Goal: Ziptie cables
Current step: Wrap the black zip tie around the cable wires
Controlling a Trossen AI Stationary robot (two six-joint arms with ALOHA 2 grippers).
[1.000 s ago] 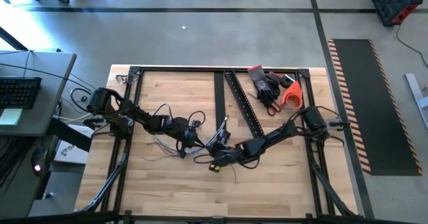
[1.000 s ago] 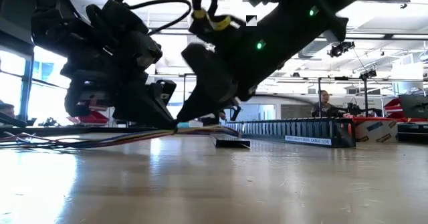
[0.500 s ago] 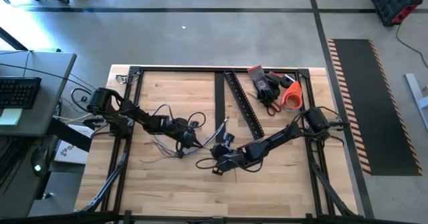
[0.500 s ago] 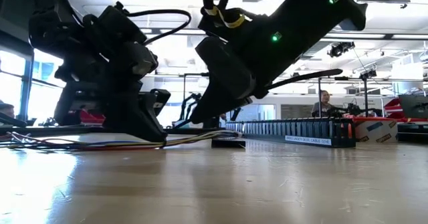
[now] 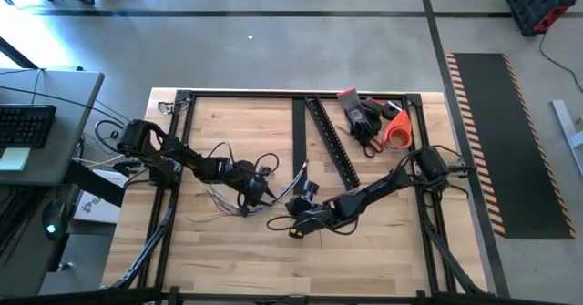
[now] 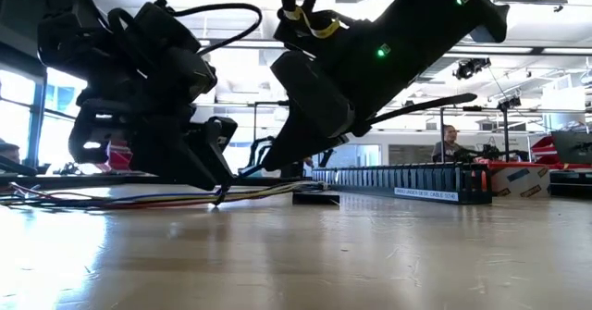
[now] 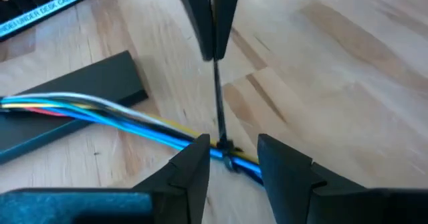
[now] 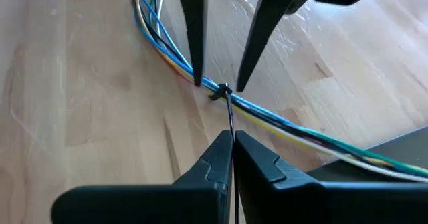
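I have the right gripper [image 8: 232, 138] pinched shut on the zip tie tail [image 8: 229, 114], pulling square across the cables [image 8: 281, 124], which run between my left gripper's [image 7: 229, 160] parted, empty fingers.

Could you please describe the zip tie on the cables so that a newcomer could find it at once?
On the wooden table, follow the cables to where both claws meet. The zip tie is the thin black band cinched round them, its tail pinched by the right claw; unlike the coloured wires, it crosses them.
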